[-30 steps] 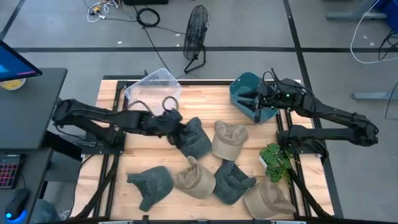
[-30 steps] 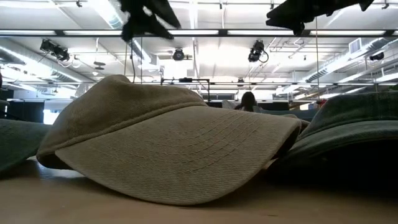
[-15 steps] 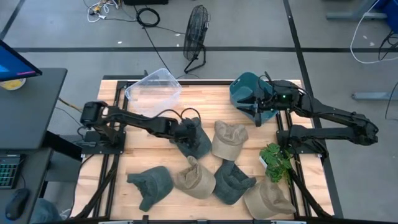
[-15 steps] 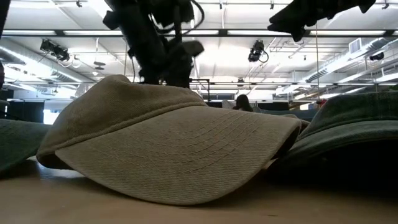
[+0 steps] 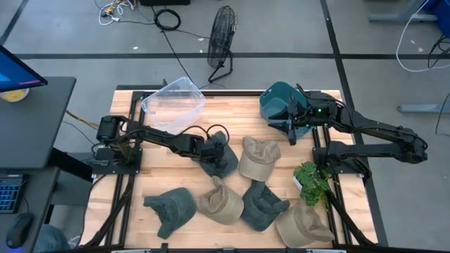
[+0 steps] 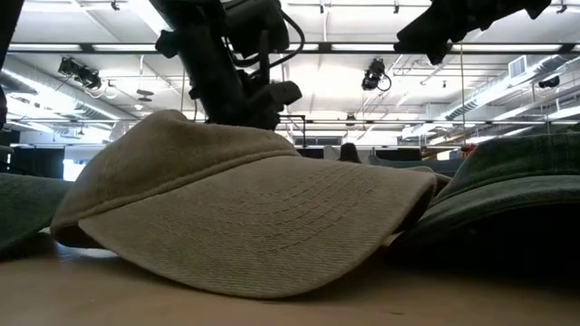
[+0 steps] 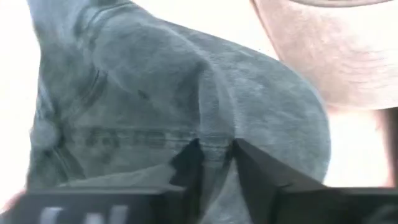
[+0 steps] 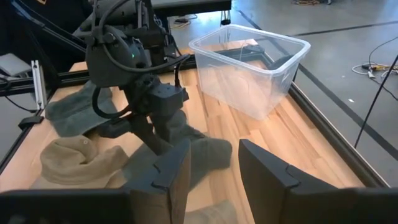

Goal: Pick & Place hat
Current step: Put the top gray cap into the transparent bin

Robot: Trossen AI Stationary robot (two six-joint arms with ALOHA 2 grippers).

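A dark green cap (image 5: pixel 226 159) lies crown up on the wooden table, near its middle. It fills the left wrist view (image 7: pixel 155 93). My left gripper (image 5: pixel 209 149) has reached in from the table's left, stands low over the cap's left side and is shut on it (image 7: pixel 214 163). The low view shows this gripper (image 6: pixel 240 100) behind a beige cap (image 6: pixel 245 217). My right gripper (image 5: pixel 290 121) hovers open at the far right, beside a teal bin (image 5: pixel 276 100). Its fingers (image 8: pixel 171 168) hold nothing. My left gripper pinches a raised ridge of cloth along a seam on the cap's crown (image 7: pixel 215 142) between its two fingers (image 7: pixel 186 163). It comes from above, slanting in from the table's left. The cap rests on the table.
A clear plastic bin (image 5: pixel 174 102) stands at the far left, also seen in the right wrist view (image 8: pixel 249 65). Several other beige and green caps (image 5: pixel 259 158) (image 5: pixel 171 205) cover the middle and near part of the table. A small green plant (image 5: pixel 311 181) sits at the right edge.
My left gripper has moved toward the table's right and come down onto the dark green cap. In the low view the arm has dropped from the top of the picture to just behind the beige cap. The cap has stayed on the table.
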